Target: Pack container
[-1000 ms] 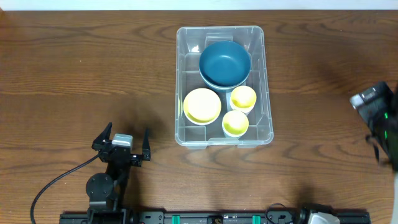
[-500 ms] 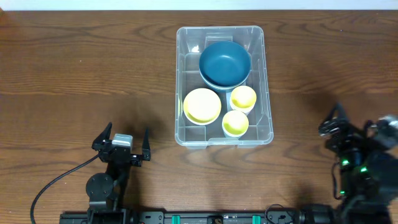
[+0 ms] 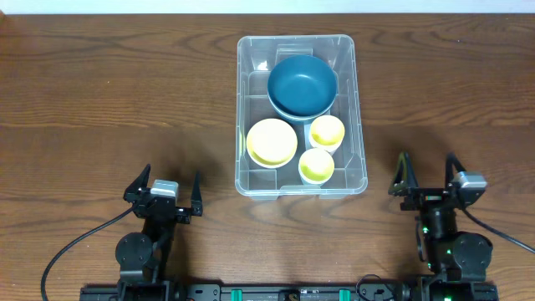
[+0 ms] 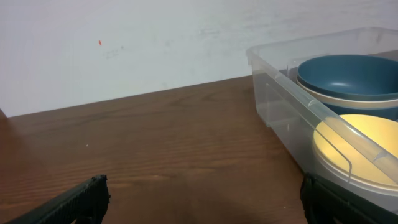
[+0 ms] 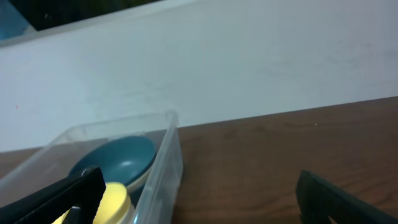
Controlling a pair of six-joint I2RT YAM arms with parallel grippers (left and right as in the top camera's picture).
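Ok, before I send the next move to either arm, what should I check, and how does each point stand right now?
1. left gripper open and empty: ok.
2. right gripper open and empty: ok.
3. Both grippers apart from the large clear plastic rectangular container: ok.
4. Container upright on the wooden table, between the arms: ok.
5. dark blue bowl stacked on a pale bowl at the container's far end: ok.
6. large yellow bowl and two small yellow bowls inside, at the near end: ok.
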